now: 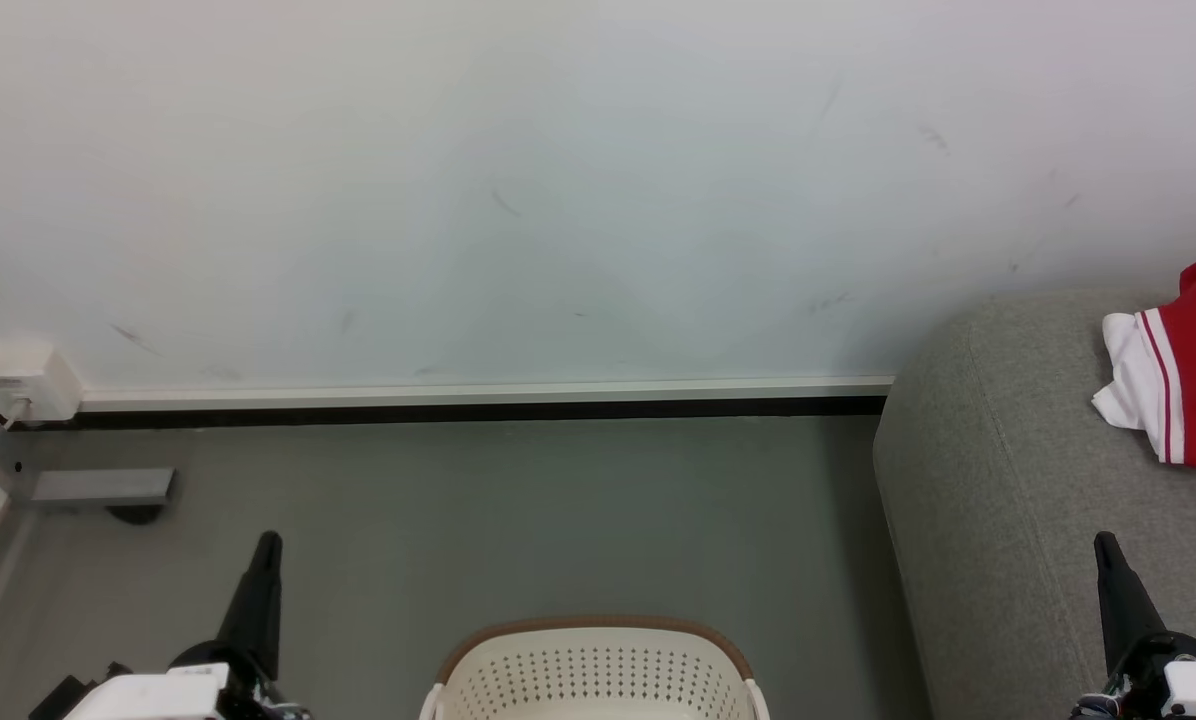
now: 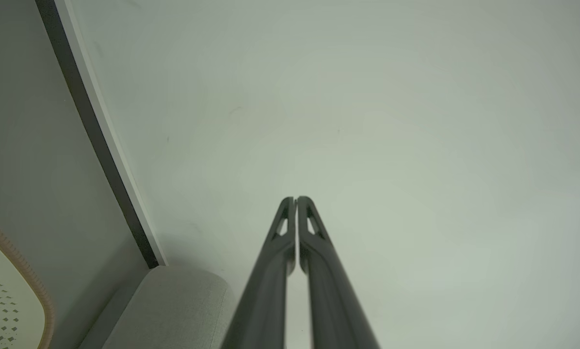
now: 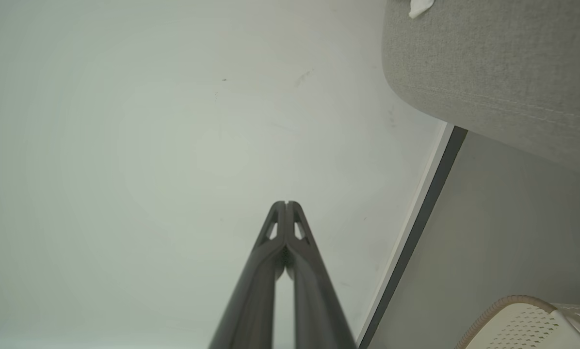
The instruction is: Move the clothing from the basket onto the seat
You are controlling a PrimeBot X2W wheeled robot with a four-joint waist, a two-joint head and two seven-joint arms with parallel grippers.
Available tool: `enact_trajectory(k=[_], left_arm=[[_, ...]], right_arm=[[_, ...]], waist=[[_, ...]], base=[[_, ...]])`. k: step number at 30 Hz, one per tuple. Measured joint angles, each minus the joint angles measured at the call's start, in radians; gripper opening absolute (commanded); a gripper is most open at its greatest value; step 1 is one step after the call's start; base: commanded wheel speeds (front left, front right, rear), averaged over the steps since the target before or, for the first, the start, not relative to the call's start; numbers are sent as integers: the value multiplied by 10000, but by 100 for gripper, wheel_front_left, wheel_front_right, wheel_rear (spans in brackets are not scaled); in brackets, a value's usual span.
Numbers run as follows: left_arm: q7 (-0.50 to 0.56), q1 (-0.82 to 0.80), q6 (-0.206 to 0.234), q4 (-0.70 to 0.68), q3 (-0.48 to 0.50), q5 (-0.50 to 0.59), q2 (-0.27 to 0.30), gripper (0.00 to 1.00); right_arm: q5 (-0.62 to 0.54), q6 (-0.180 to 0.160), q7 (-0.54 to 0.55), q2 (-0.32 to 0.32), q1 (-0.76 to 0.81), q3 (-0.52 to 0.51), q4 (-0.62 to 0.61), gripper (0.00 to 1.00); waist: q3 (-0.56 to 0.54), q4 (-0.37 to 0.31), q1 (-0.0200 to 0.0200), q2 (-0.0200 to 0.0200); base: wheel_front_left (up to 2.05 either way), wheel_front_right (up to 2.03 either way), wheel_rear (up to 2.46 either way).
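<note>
The red clothing point(image 1: 1193, 370) with white panels and striped trim lies on the grey seat point(image 1: 1008, 480) at the right edge of the head view. A white corner of the clothing point(image 3: 420, 7) peeks over the seat point(image 3: 503, 63) in the right wrist view. The cream basket point(image 1: 596, 668) with its brown rim stands on the floor at the bottom centre; what shows of its inside is bare. My left gripper point(image 1: 269, 540) is shut at the lower left, its fingertips point(image 2: 296, 199) together. My right gripper point(image 1: 1102, 540) is shut at the lower right over the seat, holding nothing.
A white wall with a baseboard point(image 1: 478, 395) runs behind the grey floor. A white socket box point(image 1: 20, 382) and a grey metal foot point(image 1: 103, 487) sit at the far left. The basket's rim point(image 2: 25, 271) and the seat's end point(image 2: 173, 305) show in the left wrist view.
</note>
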Motion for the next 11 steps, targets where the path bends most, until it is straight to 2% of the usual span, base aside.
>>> enact_trajectory(k=[11], left_arm=[[0, 0, 0, 0, 0, 0, 0, 0]], right_arm=[[0, 0, 0, 2, 0, 0, 0, 0]], waist=[[0, 0, 0, 0]], base=[[0, 0, 0]])
